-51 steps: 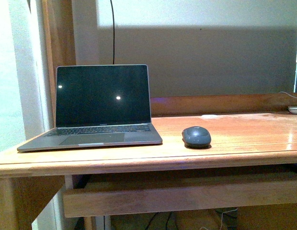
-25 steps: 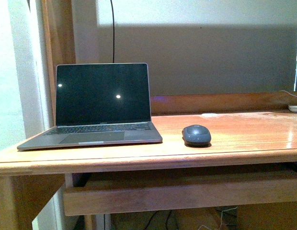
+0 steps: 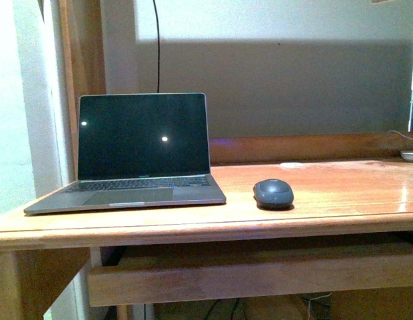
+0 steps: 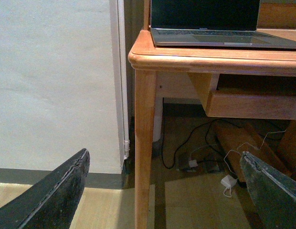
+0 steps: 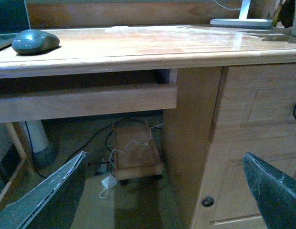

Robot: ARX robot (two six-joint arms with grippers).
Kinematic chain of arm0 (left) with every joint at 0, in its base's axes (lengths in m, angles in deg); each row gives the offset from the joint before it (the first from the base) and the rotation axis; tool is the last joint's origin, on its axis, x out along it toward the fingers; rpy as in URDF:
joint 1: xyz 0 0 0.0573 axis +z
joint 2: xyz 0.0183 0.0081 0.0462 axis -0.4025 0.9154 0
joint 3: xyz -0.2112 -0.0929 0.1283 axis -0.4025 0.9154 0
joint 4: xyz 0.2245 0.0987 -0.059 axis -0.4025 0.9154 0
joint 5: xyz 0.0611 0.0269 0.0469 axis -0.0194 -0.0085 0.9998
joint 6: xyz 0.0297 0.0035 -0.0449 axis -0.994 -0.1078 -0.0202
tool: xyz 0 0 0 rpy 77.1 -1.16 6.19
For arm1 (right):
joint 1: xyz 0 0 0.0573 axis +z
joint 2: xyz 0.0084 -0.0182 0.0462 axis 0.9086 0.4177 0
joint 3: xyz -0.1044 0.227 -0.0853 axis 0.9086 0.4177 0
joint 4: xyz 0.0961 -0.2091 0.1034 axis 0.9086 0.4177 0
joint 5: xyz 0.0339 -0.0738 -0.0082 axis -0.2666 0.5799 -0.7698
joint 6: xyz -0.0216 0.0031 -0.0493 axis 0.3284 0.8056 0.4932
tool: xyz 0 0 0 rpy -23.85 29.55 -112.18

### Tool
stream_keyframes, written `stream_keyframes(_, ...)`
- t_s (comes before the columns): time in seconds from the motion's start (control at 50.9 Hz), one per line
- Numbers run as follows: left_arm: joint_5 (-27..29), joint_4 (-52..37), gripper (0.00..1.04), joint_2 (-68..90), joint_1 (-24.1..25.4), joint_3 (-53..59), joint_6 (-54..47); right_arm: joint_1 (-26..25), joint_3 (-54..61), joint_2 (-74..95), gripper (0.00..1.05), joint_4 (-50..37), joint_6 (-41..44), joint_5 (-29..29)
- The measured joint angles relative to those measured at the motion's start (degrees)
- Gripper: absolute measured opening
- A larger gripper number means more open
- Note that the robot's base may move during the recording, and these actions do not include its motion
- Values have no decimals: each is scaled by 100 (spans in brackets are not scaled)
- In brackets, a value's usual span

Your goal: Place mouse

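Wooden counter (image 3: 353, 183) sits up above both grippers, the open laptop (image 3: 143, 137) high ahead of the left gripper (image 4: 164, 153), whose fingers are spread wide and hold nothing. The mouse (image 3: 273, 193) rests on the counter near the laptop, above and ahead of the right gripper (image 5: 164, 155), which is also wide apart and empty.

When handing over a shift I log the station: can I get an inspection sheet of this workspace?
Surface: wooden desk, glossy top.
Job's things: mouse lying on the desk, right of the laptop, not touching it.
Clutter: laptop open, screen dark; white base at far right.
Hands: left hand and right hand open, empty, below the desk top.
Cables: black cable on wall; white adapter with lead on floor.
Surroundings: drawer cabinet under desk.
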Motion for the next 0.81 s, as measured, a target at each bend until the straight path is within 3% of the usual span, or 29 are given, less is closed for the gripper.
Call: stream_keyframes(0.806, 0, 0, 97, 0, 0, 0, 0, 0, 0, 0, 97, 0, 0, 0)
